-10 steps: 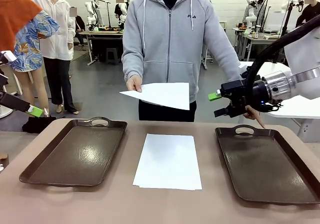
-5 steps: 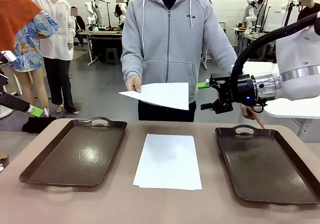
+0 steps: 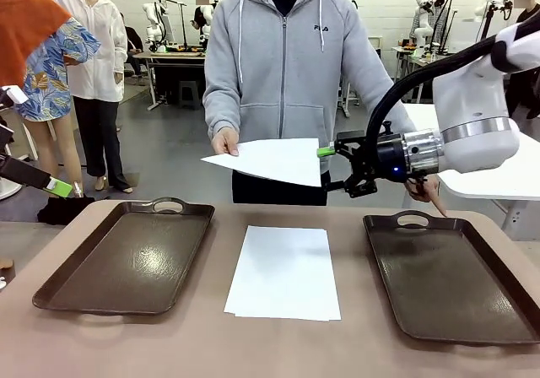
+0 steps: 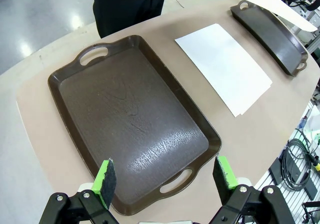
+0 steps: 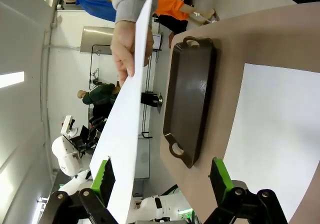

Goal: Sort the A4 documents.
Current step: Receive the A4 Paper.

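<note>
Front view showed a hand point(image 3: 226, 142) offering one A4 document point(image 3: 274, 159) level, so my right gripper point(image 3: 331, 169) gaped at its edge; my left gripper point(image 4: 165, 176) gaped idle above a tray point(image 4: 125, 114).

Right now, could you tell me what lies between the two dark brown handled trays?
In the front view, plain white A4 paper sheets lie flat on the beige table between them.

Two trays point(image 3: 126, 260) point(image 3: 456, 281), one held sheet point(image 3: 274, 160) (stacked sheets point(image 3: 284, 272), perhaps two)
</note>
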`<state>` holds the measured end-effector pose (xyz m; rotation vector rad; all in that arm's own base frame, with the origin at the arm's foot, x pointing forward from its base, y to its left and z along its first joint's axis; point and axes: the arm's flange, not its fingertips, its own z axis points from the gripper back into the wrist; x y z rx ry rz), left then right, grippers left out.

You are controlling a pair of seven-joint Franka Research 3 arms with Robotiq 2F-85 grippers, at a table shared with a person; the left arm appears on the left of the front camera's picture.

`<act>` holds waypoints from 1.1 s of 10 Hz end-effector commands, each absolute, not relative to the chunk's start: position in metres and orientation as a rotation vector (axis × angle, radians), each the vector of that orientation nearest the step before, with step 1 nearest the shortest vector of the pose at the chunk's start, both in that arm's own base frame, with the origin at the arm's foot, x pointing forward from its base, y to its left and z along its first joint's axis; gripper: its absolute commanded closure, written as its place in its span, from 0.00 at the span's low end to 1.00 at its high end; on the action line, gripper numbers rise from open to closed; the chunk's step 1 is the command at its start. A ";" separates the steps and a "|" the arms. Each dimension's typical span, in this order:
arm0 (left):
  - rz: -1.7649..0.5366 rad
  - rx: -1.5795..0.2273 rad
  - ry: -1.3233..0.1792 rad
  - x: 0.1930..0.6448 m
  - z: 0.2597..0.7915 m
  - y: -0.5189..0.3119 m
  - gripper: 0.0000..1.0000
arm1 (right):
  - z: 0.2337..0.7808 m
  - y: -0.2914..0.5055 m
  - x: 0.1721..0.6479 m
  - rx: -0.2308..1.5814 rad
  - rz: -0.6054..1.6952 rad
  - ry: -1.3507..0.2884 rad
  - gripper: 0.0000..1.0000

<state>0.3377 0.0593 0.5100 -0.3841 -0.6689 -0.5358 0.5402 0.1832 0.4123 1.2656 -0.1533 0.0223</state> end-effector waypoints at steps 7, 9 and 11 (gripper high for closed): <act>-0.536 -0.397 -0.674 0.338 0.509 0.060 0.00 | 0.425 0.222 0.557 1.413 -0.046 -0.111 0.00; -0.536 -0.397 -0.674 0.338 0.509 0.060 0.00 | 0.425 0.226 0.557 1.430 -0.063 -0.089 0.00; -0.536 -0.397 -0.674 0.338 0.509 0.060 0.00 | 0.421 0.224 0.556 1.426 -0.066 -0.084 0.00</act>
